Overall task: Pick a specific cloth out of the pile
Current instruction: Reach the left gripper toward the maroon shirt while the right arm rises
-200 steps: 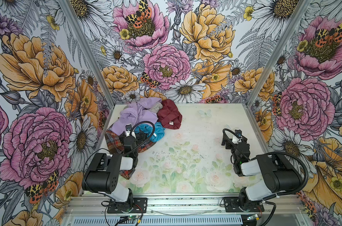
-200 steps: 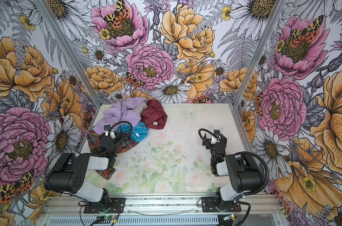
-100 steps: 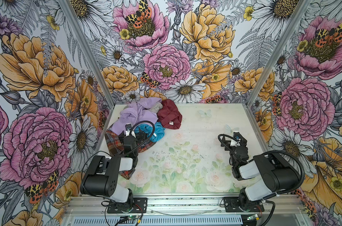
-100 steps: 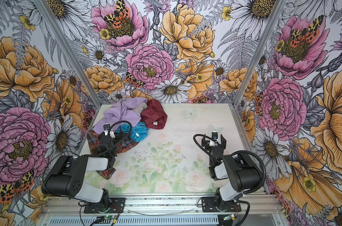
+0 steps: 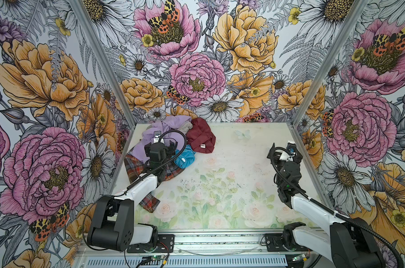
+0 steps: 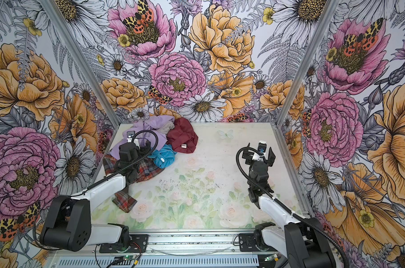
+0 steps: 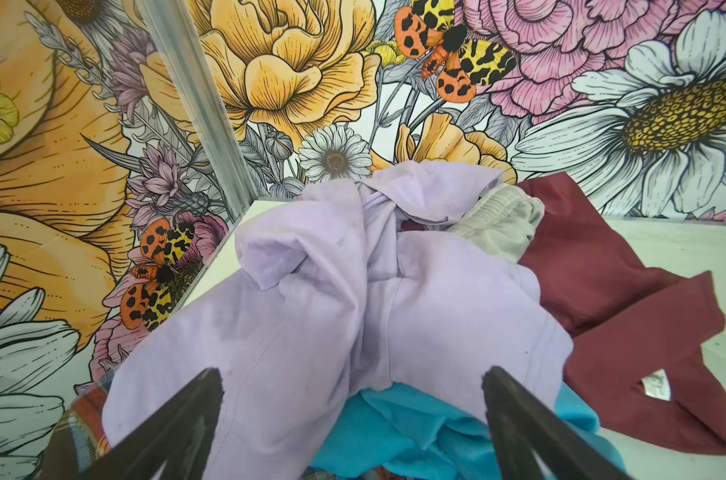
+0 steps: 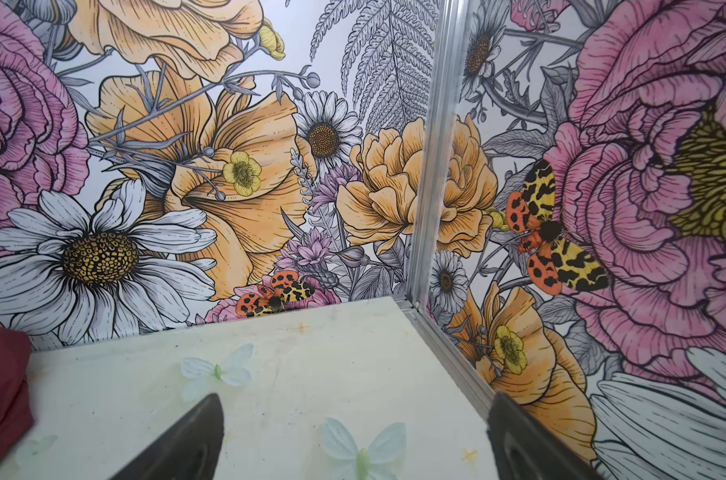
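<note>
The cloth (image 5: 200,138), plain maroon with a small white label, lies crumpled at the right edge of the pile (image 5: 164,130) near the back left corner, also seen in the other top view (image 6: 183,138). The pile holds a lilac garment (image 7: 353,299), a turquoise one (image 5: 185,159), a red-and-grey plaid (image 5: 136,167) and a pale grey-beige piece (image 7: 498,220). My left gripper (image 5: 160,145) hovers open over the lilac and turquoise fabric, holding nothing (image 7: 351,374); the cloth (image 7: 602,270) lies to its right. My right gripper (image 5: 285,150) stands open over bare table (image 8: 355,399) by the right wall.
Floral-printed walls close in the table (image 5: 231,185) on the left, back and right. A metal corner post (image 8: 428,166) stands just beyond my right gripper. A loose end of the plaid (image 5: 149,201) trails toward the front under the left arm.
Both arms have risen, their elbows swinging back toward the front rail. The right gripper has moved almost straight up; the left has edged further over the pile. The clothes have not moved.
</note>
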